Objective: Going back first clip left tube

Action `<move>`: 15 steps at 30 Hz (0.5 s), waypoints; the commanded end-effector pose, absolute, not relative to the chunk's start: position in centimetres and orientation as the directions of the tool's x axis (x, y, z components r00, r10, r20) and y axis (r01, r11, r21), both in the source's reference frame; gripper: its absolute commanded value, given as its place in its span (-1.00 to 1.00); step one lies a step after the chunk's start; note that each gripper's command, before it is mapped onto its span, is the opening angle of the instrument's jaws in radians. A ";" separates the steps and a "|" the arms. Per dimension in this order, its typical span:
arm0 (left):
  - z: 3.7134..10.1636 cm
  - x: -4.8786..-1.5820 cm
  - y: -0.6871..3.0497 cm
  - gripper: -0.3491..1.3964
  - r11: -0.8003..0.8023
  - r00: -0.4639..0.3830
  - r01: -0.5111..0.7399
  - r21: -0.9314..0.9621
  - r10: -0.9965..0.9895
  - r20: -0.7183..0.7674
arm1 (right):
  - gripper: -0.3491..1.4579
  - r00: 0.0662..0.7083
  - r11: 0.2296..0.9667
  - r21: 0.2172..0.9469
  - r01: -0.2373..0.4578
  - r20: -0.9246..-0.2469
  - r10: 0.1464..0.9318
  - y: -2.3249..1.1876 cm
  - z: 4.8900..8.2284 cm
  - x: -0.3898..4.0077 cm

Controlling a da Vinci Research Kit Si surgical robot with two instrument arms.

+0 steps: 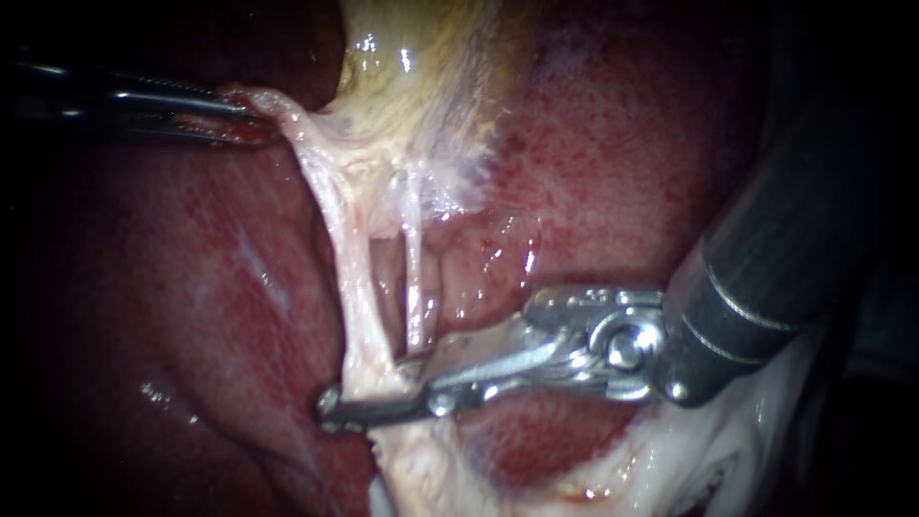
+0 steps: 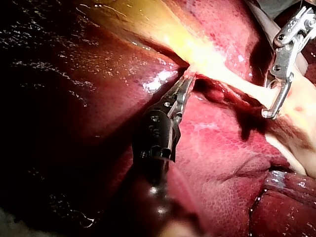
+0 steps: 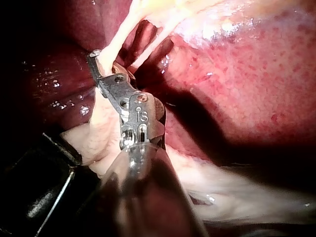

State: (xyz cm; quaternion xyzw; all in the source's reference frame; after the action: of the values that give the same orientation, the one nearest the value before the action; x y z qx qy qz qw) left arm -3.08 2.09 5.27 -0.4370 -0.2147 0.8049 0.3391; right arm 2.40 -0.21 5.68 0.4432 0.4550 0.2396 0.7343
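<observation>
Our left instrument enters the endoscope view from nine o'clock and ends near ten o'clock, jaws clamped on a pale flap below the gallbladder, which hangs in from twelve o'clock; the flap is stretched taut. From it the left tube runs down toward six o'clock, a pale cord over the dark red liver; the thinner right tube runs just beside it, on its three-o'clock side. Our right instrument comes in from three o'clock, steel wrist near centre, long jaws reaching to about seven o'clock; the jaws stand apart with a gap between them, and the left tube's lower end lies in that gap, across the lower jaw; we cannot tell whether the upper jaw touches it. The left wrist view shows the left instrument's jaws closed on the flap just ahead of it, with the right instrument's jaws round the pale cord well beyond; the right wrist view shows the left tube passing between the right instrument's parted jaws, the right tube just beyond it.
</observation>
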 end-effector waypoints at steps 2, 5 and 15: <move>5.27 -3.08 2.09 -1.00 -0.678 -0.388 -0.358 -0.642 0.733 -0.558 | -0.74 0.471 0.507 0.860 0.058 -0.471 0.746 -0.21 5.71 2.43; 5.27 -3.08 2.09 -1.00 -0.678 -0.388 -0.358 -0.642 0.733 -0.558 | -0.34 0.460 0.578 0.811 0.086 -0.547 0.699 -0.21 5.78 2.48; 5.27 -3.08 2.09 -1.00 -0.678 -0.388 -0.358 -0.642 0.733 -0.558 | -0.07 0.385 0.733 0.678 -0.048 -0.665 0.640 -0.04 6.18 2.39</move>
State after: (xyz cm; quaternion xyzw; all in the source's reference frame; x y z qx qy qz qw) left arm -3.08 2.09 5.27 -0.4370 -0.2146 0.8050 0.3391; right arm 2.34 -0.03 6.20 0.2774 0.5119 0.2159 0.7839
